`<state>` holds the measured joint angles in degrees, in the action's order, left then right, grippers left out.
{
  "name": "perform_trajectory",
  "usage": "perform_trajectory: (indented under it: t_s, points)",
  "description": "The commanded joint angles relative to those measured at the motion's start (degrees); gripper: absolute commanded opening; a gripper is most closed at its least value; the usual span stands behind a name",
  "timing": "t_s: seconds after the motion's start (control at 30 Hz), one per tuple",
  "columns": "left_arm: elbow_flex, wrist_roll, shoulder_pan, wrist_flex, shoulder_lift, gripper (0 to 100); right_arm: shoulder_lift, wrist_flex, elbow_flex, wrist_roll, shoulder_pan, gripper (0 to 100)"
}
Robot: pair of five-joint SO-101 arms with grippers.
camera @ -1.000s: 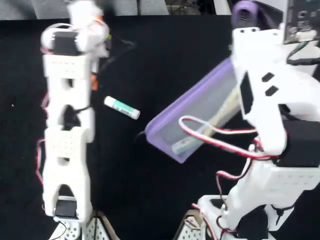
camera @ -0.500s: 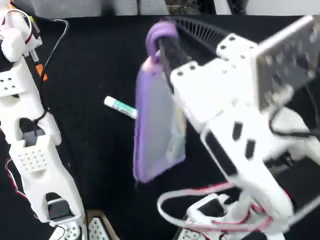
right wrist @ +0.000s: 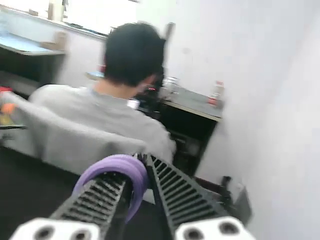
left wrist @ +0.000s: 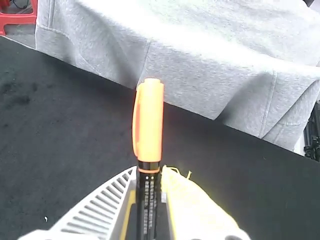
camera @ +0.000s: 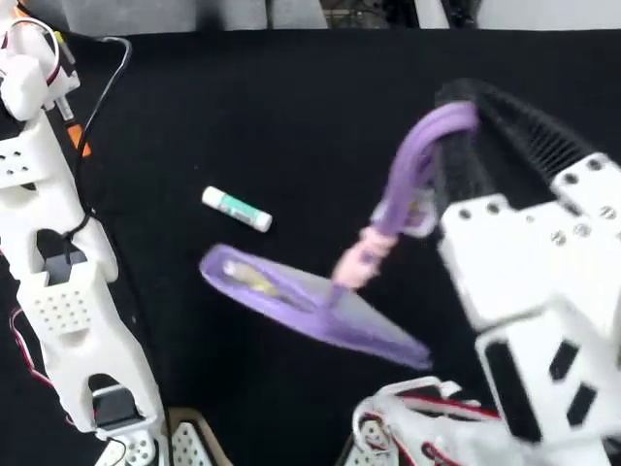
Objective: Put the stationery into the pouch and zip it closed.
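A purple pouch (camera: 310, 301) hangs in the air over the table's middle, tipped nearly flat, with stationery showing through its clear side. It dangles from a purple strap (camera: 417, 170) that my right gripper (camera: 456, 121) is shut on; the strap's loop (right wrist: 116, 176) sits between the black ribbed fingers (right wrist: 172, 195). My left gripper (left wrist: 149, 192) is shut on an orange highlighter (left wrist: 148, 125), held up at the table's far left edge. A white and green glue stick (camera: 236, 209) lies on the black table, just beyond the pouch's left end.
The left arm (camera: 58, 282) stands along the left edge of the black table (camera: 291, 107). The right arm's white body (camera: 543, 301) fills the near right. A grey cloth (left wrist: 200, 60) lies beyond the table's far edge.
The right arm has swung the pouch from upright to nearly flat and carried it a little higher. The left arm moved to the left edge a second ago and has stayed there.
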<state>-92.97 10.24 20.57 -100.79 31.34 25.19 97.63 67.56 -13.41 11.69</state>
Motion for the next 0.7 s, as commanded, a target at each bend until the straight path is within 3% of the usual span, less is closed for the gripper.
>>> perform_trajectory:
  t_s: [0.0, 0.27, 0.67]
  points:
    - [-1.01, 0.7, -0.92, -0.18, -2.73, 3, -2.86, -7.21, -6.46, -0.62, -6.15, 1.1]
    - [-1.27, 0.7, -6.73, -0.18, -3.25, 3, -7.69, -19.08, -19.21, 3.43, -6.15, 1.1]
    - [-1.98, 0.79, -15.96, -0.26, -15.91, 3, -7.78, -18.29, -19.38, 3.52, -6.24, 1.1]
